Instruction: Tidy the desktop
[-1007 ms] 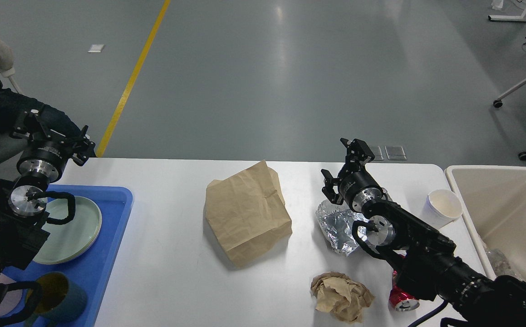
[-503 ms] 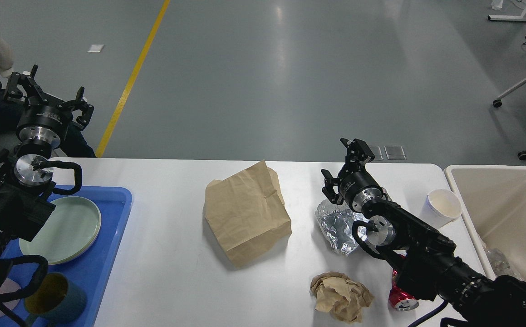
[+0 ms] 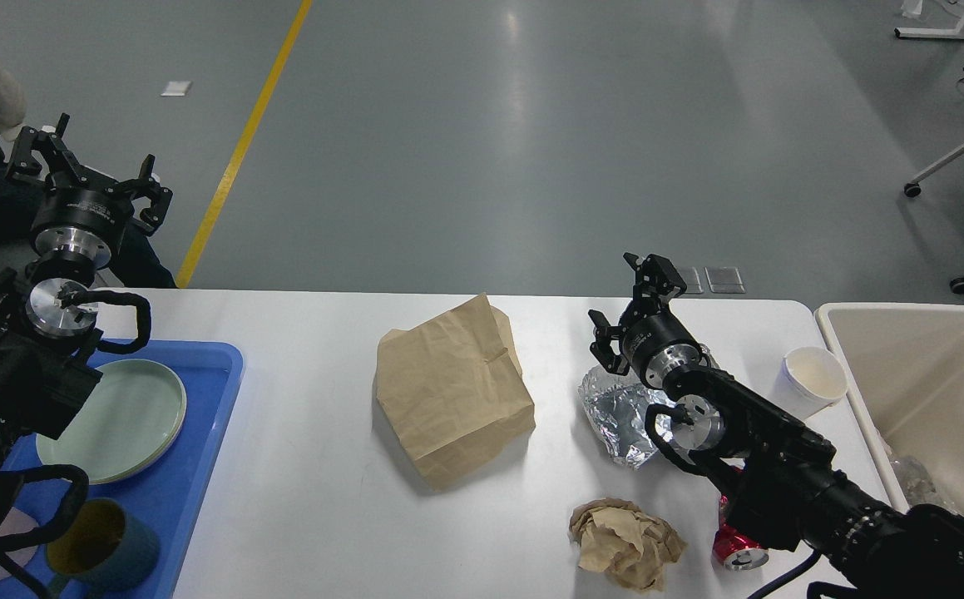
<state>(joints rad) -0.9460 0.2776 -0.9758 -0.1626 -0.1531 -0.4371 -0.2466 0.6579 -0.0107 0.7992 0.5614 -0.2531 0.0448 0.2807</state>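
Both our claws hang apart and empty, left claw (image 3: 86,170) raised clear of the tray (image 3: 207,416), right claw (image 3: 631,312) above the foil (image 3: 619,416); litter covers the bench (image 3: 315,499) below, awaiting the bin (image 3: 922,366).

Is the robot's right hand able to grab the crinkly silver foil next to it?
Probably yes. The right hand is open and empty, raised just beyond the crumpled silver foil wrapper, and nothing lies on the foil; only its own arm covers one edge.
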